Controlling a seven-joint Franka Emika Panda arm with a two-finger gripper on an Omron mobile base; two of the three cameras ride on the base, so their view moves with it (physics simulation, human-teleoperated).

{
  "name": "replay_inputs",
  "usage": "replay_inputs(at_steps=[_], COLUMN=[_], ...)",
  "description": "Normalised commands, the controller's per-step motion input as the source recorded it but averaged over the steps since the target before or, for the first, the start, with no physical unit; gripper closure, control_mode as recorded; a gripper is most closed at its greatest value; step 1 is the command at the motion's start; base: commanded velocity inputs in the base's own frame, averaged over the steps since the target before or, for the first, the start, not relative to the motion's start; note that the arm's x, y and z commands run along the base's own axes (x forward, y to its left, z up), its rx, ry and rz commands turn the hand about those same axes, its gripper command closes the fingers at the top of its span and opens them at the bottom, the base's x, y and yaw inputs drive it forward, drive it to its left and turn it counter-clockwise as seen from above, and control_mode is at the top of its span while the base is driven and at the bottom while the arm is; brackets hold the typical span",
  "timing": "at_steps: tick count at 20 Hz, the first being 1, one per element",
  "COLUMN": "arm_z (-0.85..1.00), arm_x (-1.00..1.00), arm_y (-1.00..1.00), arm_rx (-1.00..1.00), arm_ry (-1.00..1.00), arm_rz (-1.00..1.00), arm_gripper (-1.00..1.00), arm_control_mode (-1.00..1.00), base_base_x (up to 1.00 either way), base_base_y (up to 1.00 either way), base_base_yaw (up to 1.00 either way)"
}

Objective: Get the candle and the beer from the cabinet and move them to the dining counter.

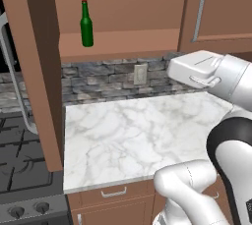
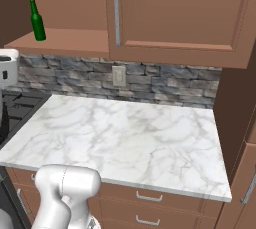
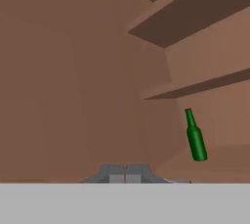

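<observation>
Brown wood first, far left in the left base view: open cabinet (image 1: 118, 13) door swung out edge-on, long silver bar handle on its face, black stove grates below. Just right of that, green glass beer (image 1: 86, 24), slim, long-necked, red-capped, upright on the cabinet's lower shelf near the left side, nothing beside it. No candle to be made out on the shelf. Below, rough grey stone backsplash (image 1: 108, 79) with a pale wall socket (image 1: 140, 73), then smooth white veined marble worktop (image 1: 138, 130), bare and glossy. Farther right, closed panelled door (image 1: 221, 8) with another bar handle, white arm rising lower right.

Hand view: beer (image 3: 196, 137) right of centre and tilted by the camera's roll, shelf edges slanting above it, plain brown inner wall ahead. Gripper (image 3: 125, 173) low at centre, dark tips pressed together, pinching nothing, well apart from the bottle.

Likely reason for the pose: hand aimed into the open cabinet, lining up on the bottle. Bottle's narrow neck and slick glass probably better gripped at the wider body; fingers need spreading before any approach. Dining counter not reached yet.
</observation>
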Motion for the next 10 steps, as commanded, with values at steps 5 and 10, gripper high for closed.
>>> replay_inputs(at_steps=[5, 10], arm_z=[0.00, 0.00], arm_x=[0.06, 0.06], arm_y=[-0.20, -0.07], arm_rx=[-0.17, -0.20], arm_ry=[0.02, 0.06], arm_rz=[-0.11, -0.09], arm_gripper=[1.00, 1.00], arm_control_mode=[-1.00, -1.00], base_base_x=[0.00, 0.00], base_base_y=[0.00, 0.00], base_base_yaw=[0.00, 0.00])
